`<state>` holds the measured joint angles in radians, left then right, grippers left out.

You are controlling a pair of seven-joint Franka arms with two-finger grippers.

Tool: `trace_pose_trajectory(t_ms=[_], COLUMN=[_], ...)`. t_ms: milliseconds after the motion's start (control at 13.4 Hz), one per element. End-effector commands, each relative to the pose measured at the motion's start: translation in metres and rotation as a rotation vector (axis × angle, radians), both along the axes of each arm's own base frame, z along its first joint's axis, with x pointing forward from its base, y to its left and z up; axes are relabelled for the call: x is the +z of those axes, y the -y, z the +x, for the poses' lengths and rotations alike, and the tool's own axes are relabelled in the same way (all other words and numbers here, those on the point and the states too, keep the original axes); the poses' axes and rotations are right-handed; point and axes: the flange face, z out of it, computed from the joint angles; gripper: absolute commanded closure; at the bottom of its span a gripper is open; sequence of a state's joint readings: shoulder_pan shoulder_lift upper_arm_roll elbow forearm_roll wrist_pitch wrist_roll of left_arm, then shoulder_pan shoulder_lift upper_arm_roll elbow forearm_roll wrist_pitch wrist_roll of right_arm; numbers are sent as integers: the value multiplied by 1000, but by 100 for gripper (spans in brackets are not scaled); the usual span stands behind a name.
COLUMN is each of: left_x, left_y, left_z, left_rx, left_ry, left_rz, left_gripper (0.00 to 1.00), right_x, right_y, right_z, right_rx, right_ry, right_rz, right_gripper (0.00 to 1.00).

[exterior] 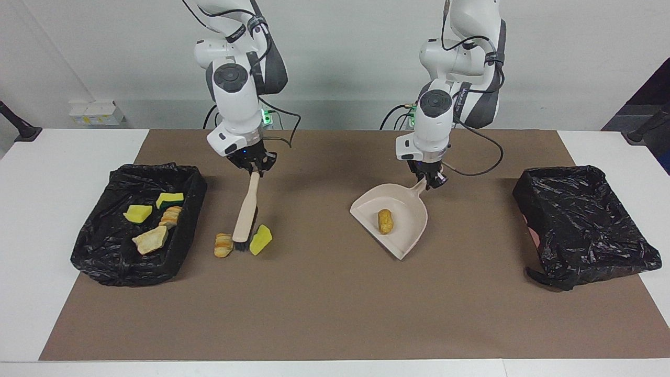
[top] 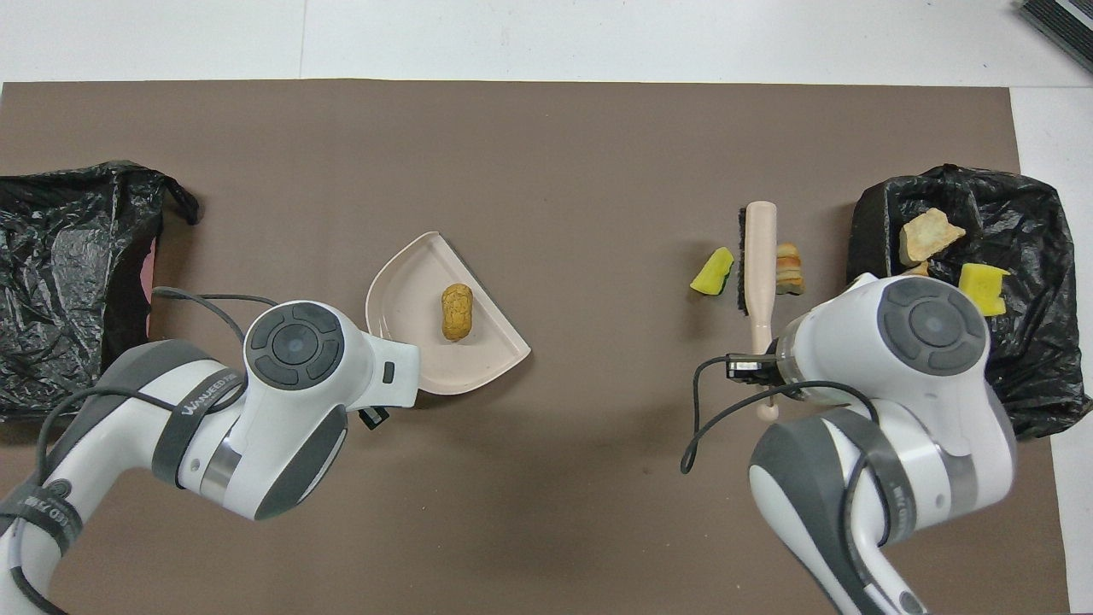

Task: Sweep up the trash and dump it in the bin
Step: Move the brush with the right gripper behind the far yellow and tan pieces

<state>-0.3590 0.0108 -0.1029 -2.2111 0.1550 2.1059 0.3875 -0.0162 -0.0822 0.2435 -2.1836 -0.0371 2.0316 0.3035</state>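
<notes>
Trash: roll [exterior: 385,220] in dustpan [exterior: 405,238], handle clamped by left gripper [exterior: 432,180]. Right gripper [exterior: 255,166] clamped on brush [exterior: 245,212]; bristles in the air near bread piece [exterior: 223,244] and yellow wedge [exterior: 260,239]. Four scraps inside black-lined bin [exterior: 112,267] at right arm's end.

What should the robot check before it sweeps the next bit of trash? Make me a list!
1. Right gripper shut on the brush: ok.
2. Left gripper shut on the dustpan handle: ok.
3. Bristles down between the striped roll and the yellow wedge: not ok, they are still in the air.
4. Dustpan close to those two scraps: not ok, it sits toward the left arm's end with bare mat between.
5. Brown roll resting in the dustpan: ok.
6. Bristles touching the mat: not yet.
</notes>
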Motion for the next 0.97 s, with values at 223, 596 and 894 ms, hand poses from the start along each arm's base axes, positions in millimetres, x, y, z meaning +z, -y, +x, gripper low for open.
trace_pose_trajectory(t_ms=[223, 596, 894], left_x=[4, 3, 4], left_y=[-4, -4, -5], left_z=[-5, -5, -5], left_rx=[12, 11, -6], left_ry=[31, 28, 28], left_rz=[-4, -2, -4], left_gripper=[100, 100, 100], right_x=[-45, -68, -59], right_y=[81, 75, -17], right_z=[19, 18, 5], right_rx=[88, 105, 137], right_ry=[-71, -113, -147], right_rz=[-139, -163, -28], right_gripper=[100, 100, 100])
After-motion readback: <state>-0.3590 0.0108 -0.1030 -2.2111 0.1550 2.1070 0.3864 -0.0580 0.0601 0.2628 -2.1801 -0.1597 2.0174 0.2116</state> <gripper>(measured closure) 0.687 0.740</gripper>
